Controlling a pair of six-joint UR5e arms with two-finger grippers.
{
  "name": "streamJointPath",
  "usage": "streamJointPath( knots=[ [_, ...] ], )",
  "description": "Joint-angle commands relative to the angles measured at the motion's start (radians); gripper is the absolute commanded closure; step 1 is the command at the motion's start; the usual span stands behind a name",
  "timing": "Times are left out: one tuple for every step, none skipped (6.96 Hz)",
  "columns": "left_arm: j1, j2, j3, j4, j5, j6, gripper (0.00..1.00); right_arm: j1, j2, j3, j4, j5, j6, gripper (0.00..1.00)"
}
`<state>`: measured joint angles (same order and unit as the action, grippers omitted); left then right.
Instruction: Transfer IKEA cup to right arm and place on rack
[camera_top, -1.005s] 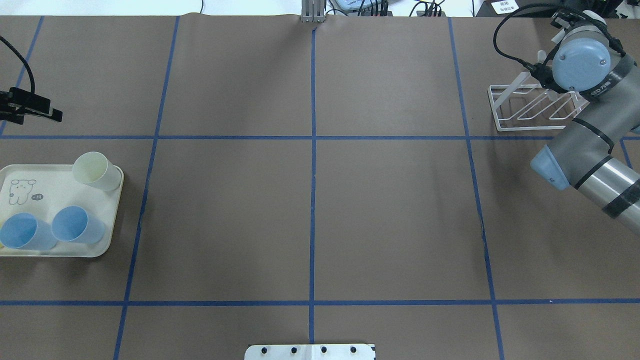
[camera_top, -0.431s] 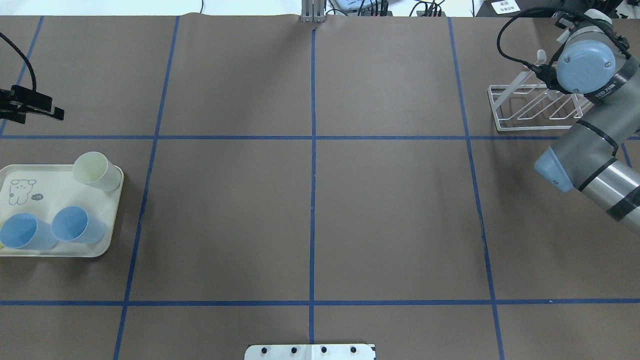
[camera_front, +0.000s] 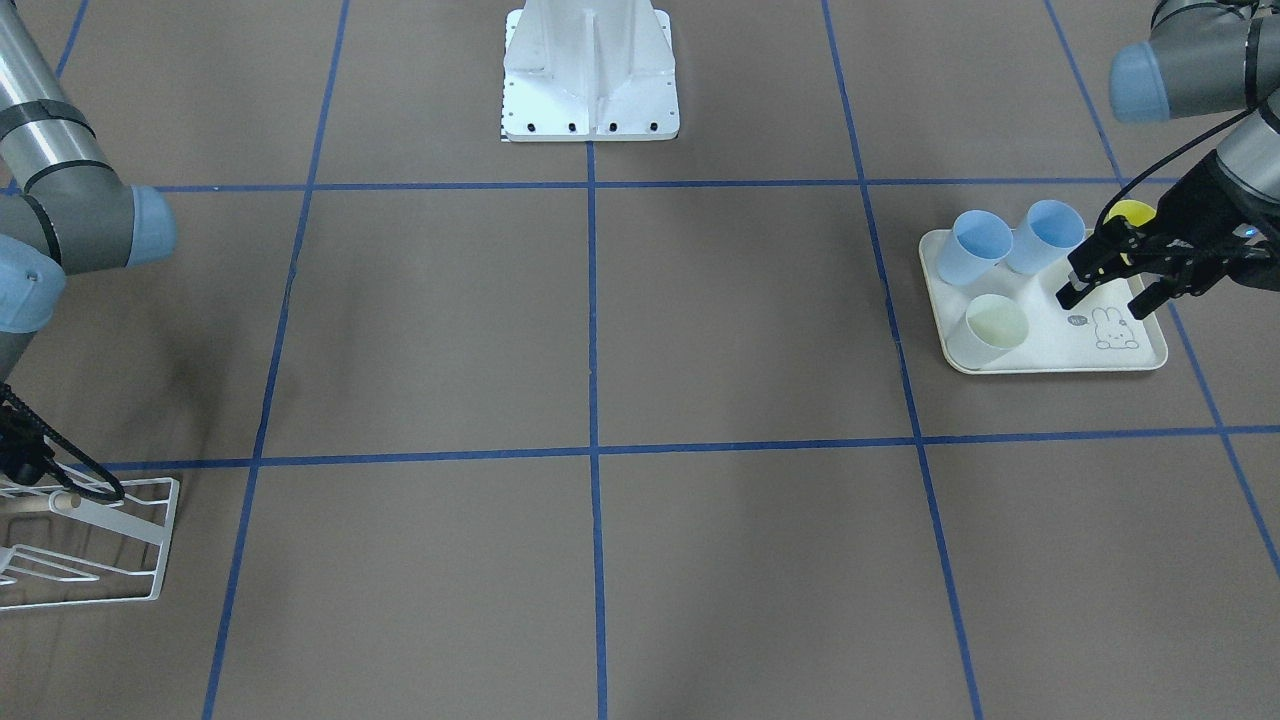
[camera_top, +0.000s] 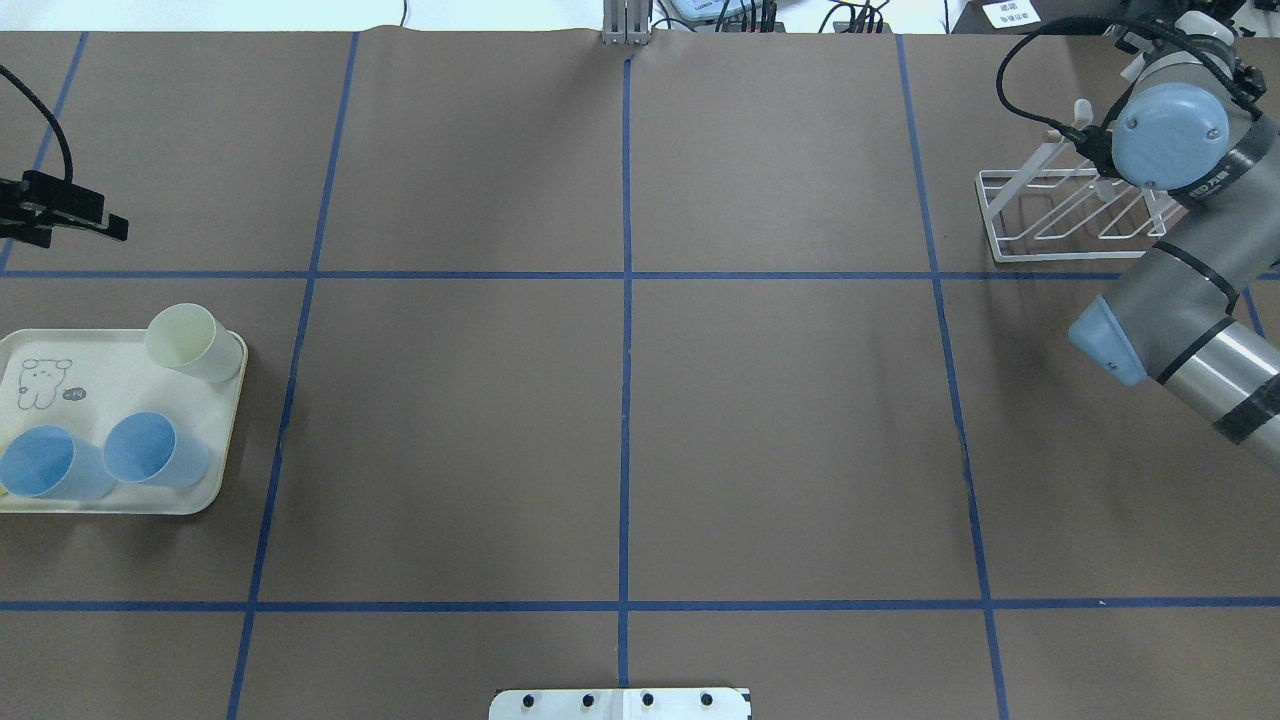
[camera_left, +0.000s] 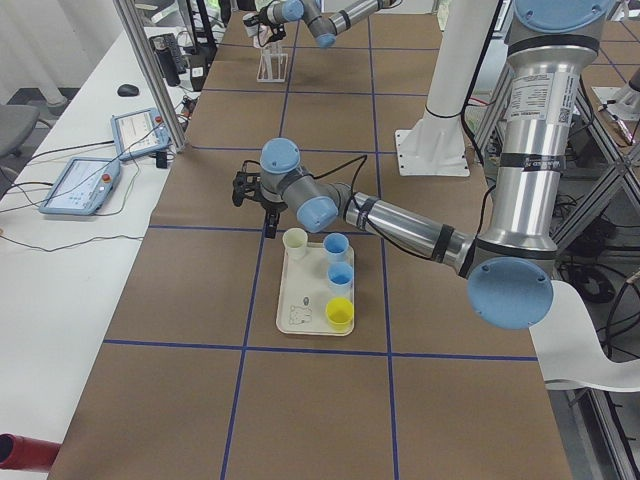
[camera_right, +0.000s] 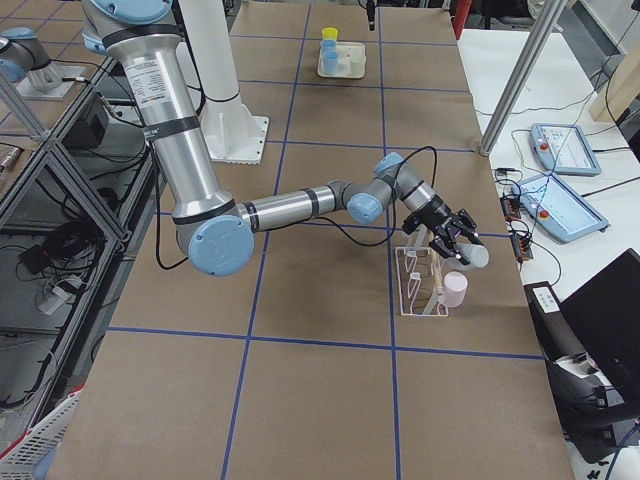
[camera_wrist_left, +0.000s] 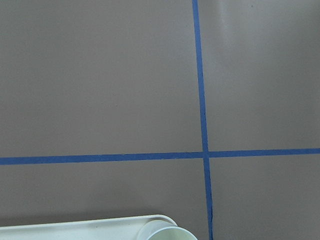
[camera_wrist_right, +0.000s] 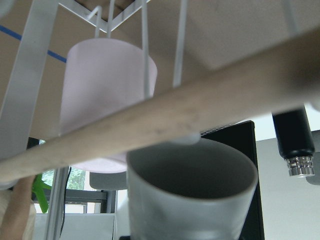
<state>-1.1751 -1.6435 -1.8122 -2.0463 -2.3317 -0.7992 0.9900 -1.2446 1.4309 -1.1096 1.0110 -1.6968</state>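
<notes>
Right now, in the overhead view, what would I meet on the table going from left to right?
Cream rectangular tray with a rabbit drawing → white metal plate with black bolts → white wire-frame rack. The right arm overlaps the rack, so it is left out.

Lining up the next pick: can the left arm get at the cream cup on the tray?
Probably yes: the left gripper hangs open close by the rabbit-print tray, the cream cup stands at the tray's corner nearest it, and nothing lies between them.
</notes>
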Motion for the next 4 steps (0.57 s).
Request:
streamJointPath(
  knots=[
    [0.000, 0.002, -0.001, 0.000, 0.000, 0.000, 0.00, -0.002, 0.001, 0.005, 0.000, -0.008, 0.008, 0.75],
    [0.000, 0.002, 0.001, 0.000, 0.000, 0.000, 0.00, -0.004, -0.001, 0.003, -0.001, -0.008, 0.009, 0.74],
    [0.000, 0.002, 0.001, 0.000, 0.000, 0.000, 0.00, -0.005, -0.006, 0.005, 0.000, -0.009, 0.011, 0.74],
    [0.000, 0.004, 0.001, 0.000, 0.000, 0.000, 0.00, -0.007, -0.006, 0.005, 0.001, -0.009, 0.011, 0.73]
  ],
)
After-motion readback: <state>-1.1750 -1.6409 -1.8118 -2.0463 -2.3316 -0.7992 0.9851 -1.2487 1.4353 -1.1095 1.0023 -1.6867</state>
